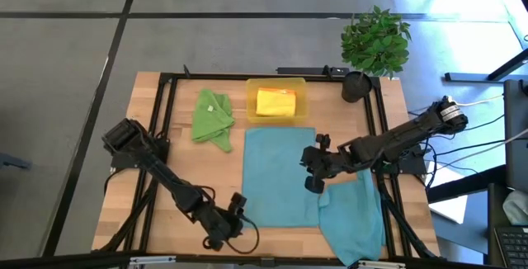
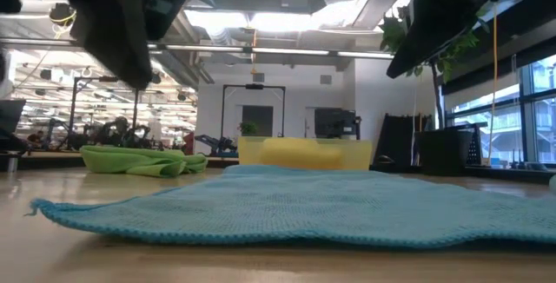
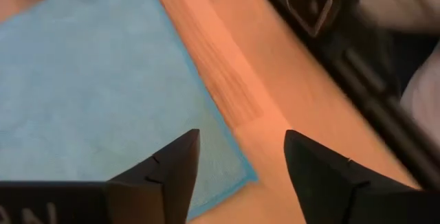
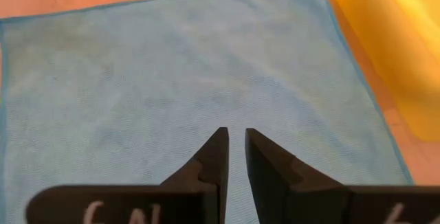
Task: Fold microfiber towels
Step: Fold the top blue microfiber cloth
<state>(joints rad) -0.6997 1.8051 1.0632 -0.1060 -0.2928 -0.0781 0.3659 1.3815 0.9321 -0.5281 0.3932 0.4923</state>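
So here's the setup: one teal-blue towel [image 1: 279,176] is spread flat in the middle of the wooden tabletop [image 1: 148,129], and a second teal-blue towel [image 1: 353,211] lies rumpled just to its right, near the front edge, its edge meeting or overlapping the flat one's right side. The green towel [image 1: 212,118] is bunched up toward the back left, and right beside it sits the translucent yellow tray [image 1: 276,104] with the yellow towel [image 1: 275,101] folded inside. In the low view the flat teal towel fills the foreground, with the green one and the tray behind it.

The left end effector [image 1: 235,215] is down at the front left corner of the flat towel. Its wrist view shows the two fingers [image 3: 172,176] spread wide with the towel's corner and bare wood showing between them — nothing gripped.

The right end effector [image 1: 312,170] is over the right side of the flat towel. Its own view shows its fingers [image 4: 213,159] nearly together, only a narrow slit between them, and no cloth pinched — just the teal fabric spread out beneath and the tray off to one side.

There's also a potted plant [image 1: 375,42] at the back right corner.
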